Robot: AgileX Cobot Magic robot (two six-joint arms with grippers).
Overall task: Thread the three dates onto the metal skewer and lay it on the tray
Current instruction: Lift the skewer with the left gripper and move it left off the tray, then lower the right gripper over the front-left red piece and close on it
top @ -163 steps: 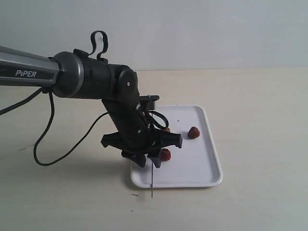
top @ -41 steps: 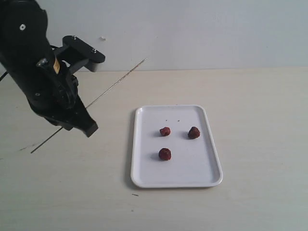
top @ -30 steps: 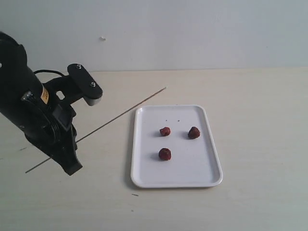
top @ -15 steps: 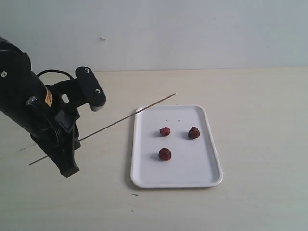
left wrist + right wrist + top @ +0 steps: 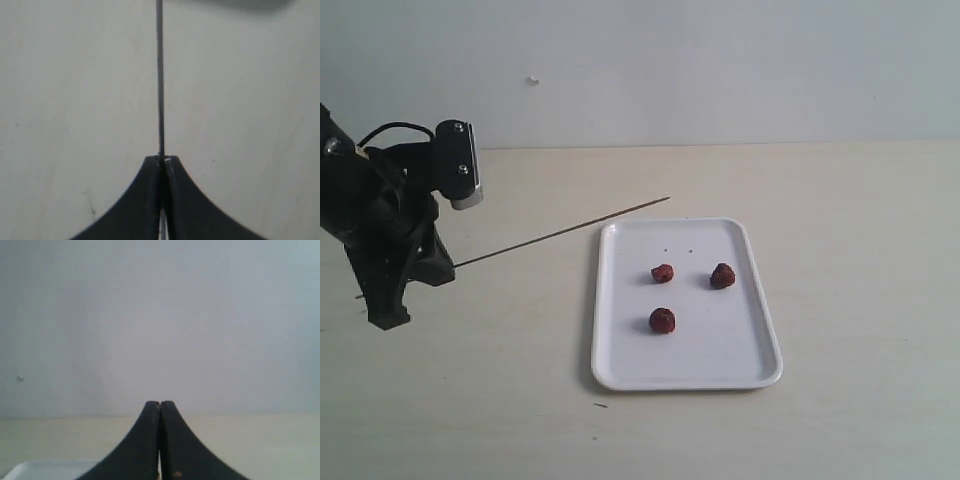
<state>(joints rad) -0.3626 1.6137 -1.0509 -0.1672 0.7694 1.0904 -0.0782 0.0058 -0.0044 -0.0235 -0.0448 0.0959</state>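
Observation:
Three dates [image 5: 662, 273] [image 5: 722, 275] [image 5: 662, 320] lie loose on the white tray [image 5: 620, 370] in the exterior view. At the far left, my left gripper [image 5: 440, 268] is shut on the metal skewer [image 5: 560, 233], which reaches out in the air toward the tray's far left corner. The left wrist view shows the skewer [image 5: 160, 75] running straight out from between the shut left gripper [image 5: 162, 160] tips. My right gripper [image 5: 160, 404] is shut on nothing and faces the wall, with a corner of the tray [image 5: 30, 469] below it. The right arm is outside the exterior view.
The pale wooden table [image 5: 860, 200] runs back to a plain light wall [image 5: 720, 60]. A small dark speck [image 5: 601, 405] lies on the table just in front of the tray.
My left arm has drawn back to the left and turned over the last second. The skewer stays in its grip and its tip has moved slightly left.

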